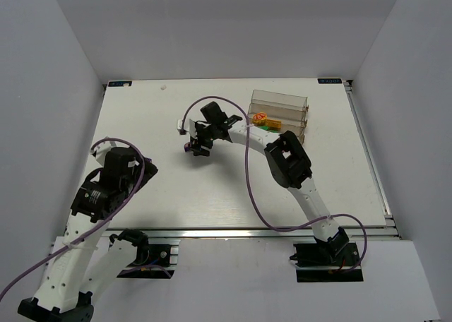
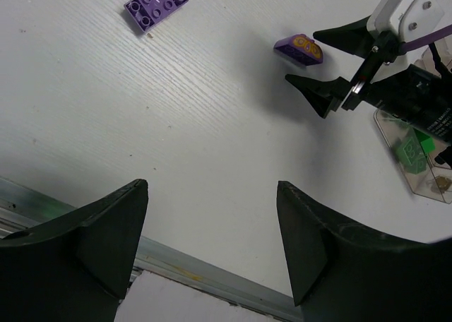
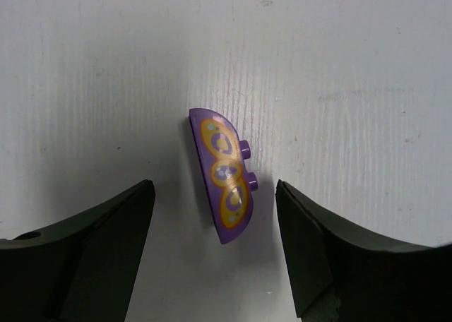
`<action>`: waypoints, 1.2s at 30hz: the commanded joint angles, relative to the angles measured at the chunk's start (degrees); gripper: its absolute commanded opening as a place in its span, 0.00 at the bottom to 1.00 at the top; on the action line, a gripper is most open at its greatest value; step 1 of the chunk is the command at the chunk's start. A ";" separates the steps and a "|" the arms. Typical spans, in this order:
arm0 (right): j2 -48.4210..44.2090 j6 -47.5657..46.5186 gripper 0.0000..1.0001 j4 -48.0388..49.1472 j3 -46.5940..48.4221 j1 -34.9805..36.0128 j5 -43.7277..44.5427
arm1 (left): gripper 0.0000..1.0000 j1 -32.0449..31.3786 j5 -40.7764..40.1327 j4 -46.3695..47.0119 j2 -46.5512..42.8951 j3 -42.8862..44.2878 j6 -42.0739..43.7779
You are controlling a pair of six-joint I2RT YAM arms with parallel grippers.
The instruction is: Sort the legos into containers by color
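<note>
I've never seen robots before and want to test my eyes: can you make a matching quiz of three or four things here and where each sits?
Things: 1 curved purple brick; 2 flat purple brick; 3 green bricks; 4 left gripper.
Places: A in the clear container; B open, holding nothing; C framed by the fingers of the right gripper; D alone on the table.
Pairs: 1-C, 2-D, 3-A, 4-B.

Top cam: fixed, high behind the arm bases, looking down and forward over the whole white table from far off. Left wrist cam: raised at near left, aimed toward far right across the table, mid-range. Right wrist cam: straight down, very close. Both wrist cams catch the purple half-round plastic brick with yellow print. Left wrist and top cams share the black right gripper.
</note>
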 commanded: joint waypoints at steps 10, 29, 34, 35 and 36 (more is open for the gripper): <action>1.45 -3.84 0.35 3.74 2.46 -0.08 -7.38 | 0.83 -0.27 0.44 -1.36 -1.18 -1.96 -3.35; -29.56 15.22 0.00 3.66 -14.76 -10.71 -11.70 | 0.85 -0.27 1.32 12.69 7.68 -10.92 4.36; -36.86 16.90 0.00 1.29 -20.47 -18.97 -8.09 | 0.88 -0.27 -0.70 16.22 16.99 -9.17 11.84; -37.82 16.64 0.00 0.06 -20.83 -19.85 -7.74 | 0.88 0.26 -1.14 17.27 18.32 -8.29 14.46; -38.01 16.38 0.00 -0.56 -21.09 -22.91 -6.78 | 0.89 0.26 -1.15 17.97 19.64 -7.85 15.97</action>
